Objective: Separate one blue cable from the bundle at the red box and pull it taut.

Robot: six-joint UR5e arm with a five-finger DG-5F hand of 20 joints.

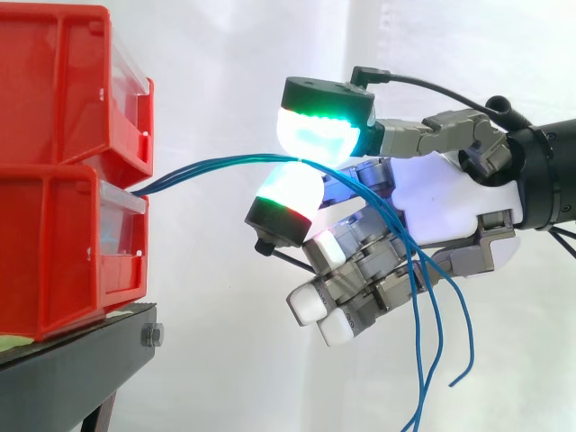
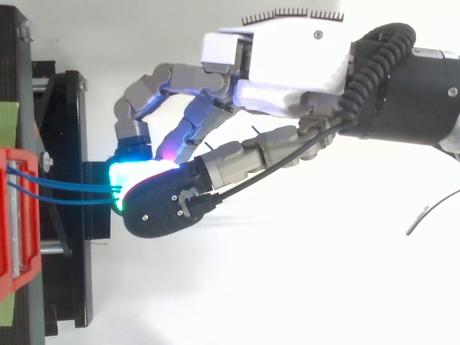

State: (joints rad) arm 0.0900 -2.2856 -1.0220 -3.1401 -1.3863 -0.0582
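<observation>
Several thin blue cables (image 1: 211, 166) are running nearly level, rightward out of the stacked red plastic bins (image 1: 54, 108). The hand (image 1: 450, 202) is pinching them between two glowing pads, and their loose ends are hanging down.

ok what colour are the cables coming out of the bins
Blue; the cables show best in the side view, running from the red bins.
</observation>
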